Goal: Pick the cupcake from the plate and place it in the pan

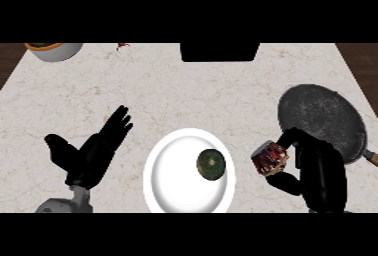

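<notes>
While the left hand (88, 152) rests spread on the marble worktop (184, 90), the right hand (314, 170) pinches the cupcake (270, 157) between the white plate (173, 190) and the dark pan (321, 117). A green round thing (211, 164) lies on the plate.

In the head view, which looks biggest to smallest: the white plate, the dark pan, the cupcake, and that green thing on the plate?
1. Plate and pan: too close to rank; the right hand covers part of the pan.
2. Cupcake, held in that hand.
3. Green thing, only slightly smaller.
</notes>
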Motion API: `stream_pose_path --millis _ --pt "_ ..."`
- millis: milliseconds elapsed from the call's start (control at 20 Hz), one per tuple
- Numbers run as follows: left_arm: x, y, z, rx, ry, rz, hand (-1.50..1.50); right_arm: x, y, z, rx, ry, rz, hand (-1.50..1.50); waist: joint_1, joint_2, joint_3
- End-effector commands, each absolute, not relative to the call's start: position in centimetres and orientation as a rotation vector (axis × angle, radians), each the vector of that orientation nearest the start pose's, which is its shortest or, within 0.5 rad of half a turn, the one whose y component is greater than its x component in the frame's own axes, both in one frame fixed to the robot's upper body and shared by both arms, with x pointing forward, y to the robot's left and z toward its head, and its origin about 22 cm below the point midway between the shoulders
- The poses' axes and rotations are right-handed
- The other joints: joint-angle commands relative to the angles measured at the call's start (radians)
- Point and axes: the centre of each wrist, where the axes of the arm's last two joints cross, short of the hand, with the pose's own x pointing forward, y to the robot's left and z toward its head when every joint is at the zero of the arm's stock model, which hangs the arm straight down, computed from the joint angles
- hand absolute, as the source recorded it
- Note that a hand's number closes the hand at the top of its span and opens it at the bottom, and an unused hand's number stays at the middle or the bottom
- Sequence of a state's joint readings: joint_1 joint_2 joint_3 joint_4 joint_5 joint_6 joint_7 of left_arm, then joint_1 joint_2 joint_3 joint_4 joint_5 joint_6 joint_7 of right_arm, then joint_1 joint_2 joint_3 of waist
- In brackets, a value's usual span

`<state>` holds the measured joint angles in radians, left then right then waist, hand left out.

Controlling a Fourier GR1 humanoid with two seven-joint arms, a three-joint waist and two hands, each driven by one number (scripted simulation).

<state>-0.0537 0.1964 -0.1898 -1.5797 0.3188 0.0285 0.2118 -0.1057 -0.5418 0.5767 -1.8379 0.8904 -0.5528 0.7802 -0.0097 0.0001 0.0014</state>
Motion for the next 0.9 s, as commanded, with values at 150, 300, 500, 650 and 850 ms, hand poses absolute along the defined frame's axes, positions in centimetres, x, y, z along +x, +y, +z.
stream_pose_path --millis 150,300,500,650,850 --pt "25.1 22.6 1.8 -0.237 -1.357 -0.091 0.0 26.4 -26.2 2.1 -1.29 -1.504 0.419 1.5 0.022 0.005 0.0" --pt "25.0 21.0 1.7 -0.231 -1.352 -0.079 0.0 27.9 -28.4 2.8 -1.354 -1.513 0.318 1.5 0.018 0.003 0.0" --pt "26.0 21.3 1.4 -0.245 -1.353 -0.08 0.0 30.7 -31.6 1.7 -1.388 -1.533 0.219 1.5 0.025 0.007 0.001" --pt "24.9 21.7 1.5 -0.25 -1.37 -0.102 0.0 33.2 -34.0 2.4 -1.368 -1.518 0.211 1.5 0.036 0.007 0.001" --pt "25.8 20.8 0.8 -0.234 -1.359 -0.098 0.0 34.7 -35.7 0.7 -1.356 -1.509 0.209 1.5 0.035 0.009 0.001"
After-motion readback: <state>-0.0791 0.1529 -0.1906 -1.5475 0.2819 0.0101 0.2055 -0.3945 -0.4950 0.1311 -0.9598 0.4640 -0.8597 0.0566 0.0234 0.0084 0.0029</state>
